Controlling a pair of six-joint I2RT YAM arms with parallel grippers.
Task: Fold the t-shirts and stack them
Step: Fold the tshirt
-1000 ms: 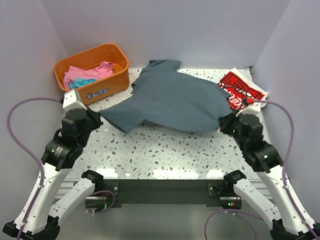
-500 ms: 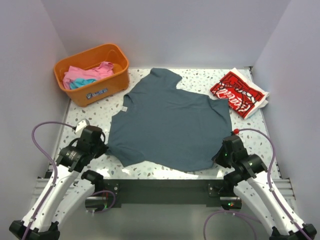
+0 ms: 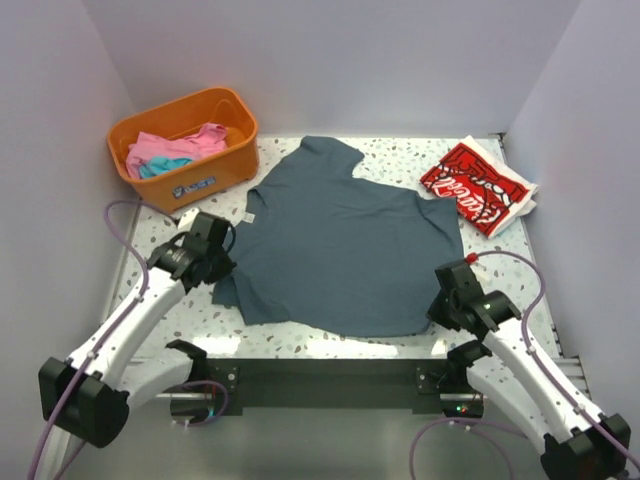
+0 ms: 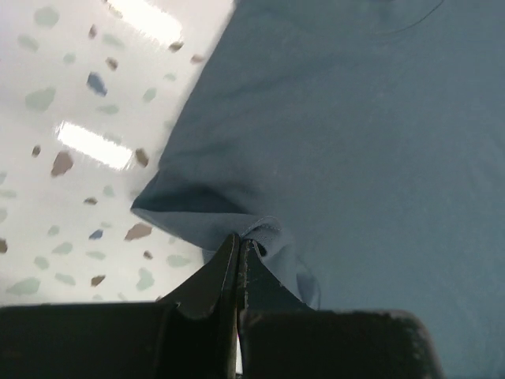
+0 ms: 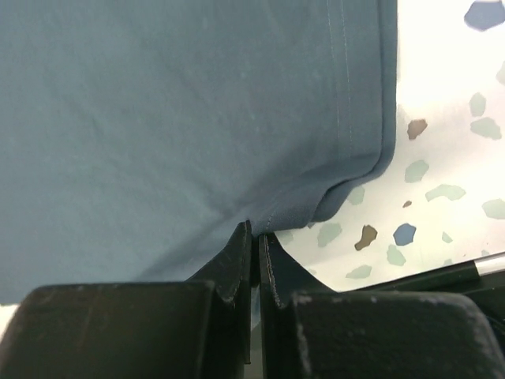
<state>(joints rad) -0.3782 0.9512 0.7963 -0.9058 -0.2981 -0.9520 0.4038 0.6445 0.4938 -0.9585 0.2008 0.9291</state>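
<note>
Shirt: slate-blue shirt [image 3: 340, 250] lies spread flat on the bench [image 3: 500, 262], collar left, hem right.
Left fingers [image 4: 239, 254]: pinched tight on its bunched near-left corner.
Right fingers [image 5: 254, 243]: clamped on the near-right hem corner.
Axis: runs left to right, with the cloth stretching away from both grips.
Nearer arm: neither; a fold likely carries both corners forward together.

Slate-blue shirt [image 3: 345, 250]: plain, spread flat mid-table [image 3: 500, 270], one sleeve toward the far edge; both near corners puckered
Red shirt [image 3: 475, 185]: folded, white script up; far right, close beside the blue
Pink shirt [image 3: 160, 150] and turquoise shirt [image 3: 165, 167]: crumpled together in the orange basket [image 3: 235, 160], far left
</note>
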